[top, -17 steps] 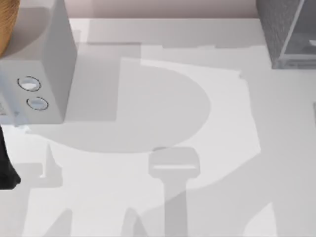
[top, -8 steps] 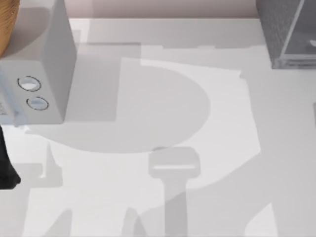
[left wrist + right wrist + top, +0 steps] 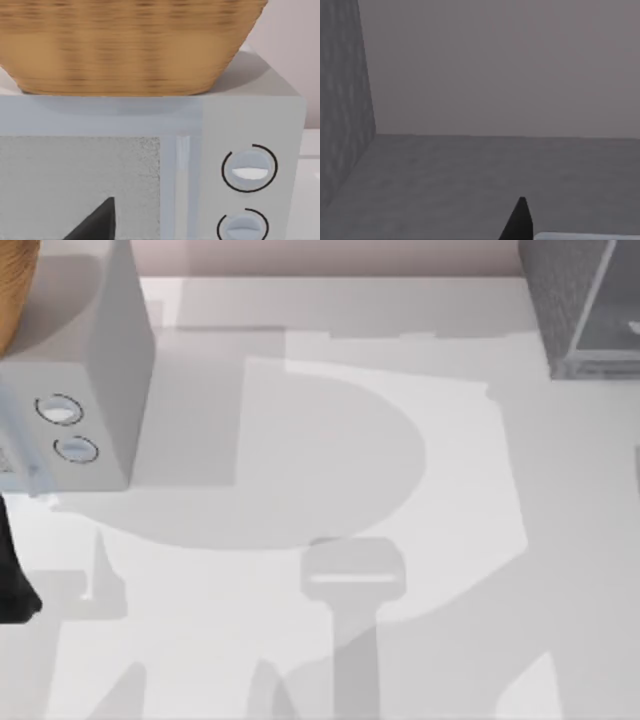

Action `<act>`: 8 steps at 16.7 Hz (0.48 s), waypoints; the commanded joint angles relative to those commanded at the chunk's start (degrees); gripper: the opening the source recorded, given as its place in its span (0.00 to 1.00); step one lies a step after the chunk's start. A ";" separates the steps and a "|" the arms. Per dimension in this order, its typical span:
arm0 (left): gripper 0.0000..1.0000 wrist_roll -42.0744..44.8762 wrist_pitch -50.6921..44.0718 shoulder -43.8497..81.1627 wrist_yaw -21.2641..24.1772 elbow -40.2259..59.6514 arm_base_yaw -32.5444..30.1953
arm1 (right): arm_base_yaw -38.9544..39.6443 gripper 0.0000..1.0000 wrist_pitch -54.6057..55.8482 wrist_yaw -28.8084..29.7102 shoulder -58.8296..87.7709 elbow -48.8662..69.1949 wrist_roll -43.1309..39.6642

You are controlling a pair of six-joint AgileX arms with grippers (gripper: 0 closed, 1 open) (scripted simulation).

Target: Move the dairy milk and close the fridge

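Observation:
The fridge [image 3: 558, 290] stands at the table's far right corner, dark grey and speckled, with its paler glassy door panel [image 3: 610, 315] beside it. In the right wrist view a black tip of my right gripper [image 3: 520, 222] points into a dark grey space with a speckled fridge wall [image 3: 340, 100] on one side. A pale strip [image 3: 585, 236] lies at that view's edge, and I cannot tell what it is. The dairy milk is out of view. My left arm [image 3: 14, 580] is parked at the table's left edge. Its gripper [image 3: 95, 225] faces the light-grey box.
A smooth light-grey box with two round dials [image 3: 90, 390] stands at the far left, its dials [image 3: 248, 168] facing forward. A wicker basket [image 3: 130, 45] sits on top of it. The white table [image 3: 330, 640] stretches between box and fridge, crossed by shadows.

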 joint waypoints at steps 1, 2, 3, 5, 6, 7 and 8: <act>1.00 0.00 0.00 0.00 0.00 0.00 0.00 | 0.00 0.60 0.00 0.00 0.00 0.00 0.00; 1.00 0.00 0.00 0.00 0.00 0.00 0.00 | 0.00 0.68 0.00 0.00 0.00 0.00 0.00; 1.00 0.00 0.00 0.00 0.00 0.00 0.00 | 0.00 0.75 0.00 0.00 0.00 0.00 0.00; 1.00 0.00 0.00 0.00 0.00 0.00 0.00 | 0.00 0.90 0.00 0.00 0.00 0.00 0.00; 1.00 0.00 0.00 0.00 0.00 0.00 0.00 | 0.00 0.98 0.00 0.00 0.00 0.00 0.00; 1.00 0.00 0.00 0.00 0.00 0.00 0.00 | 0.00 1.00 0.00 0.00 0.00 0.00 0.00; 1.00 0.00 0.00 0.00 0.00 0.00 0.00 | 0.00 1.00 0.00 0.00 0.00 0.00 0.00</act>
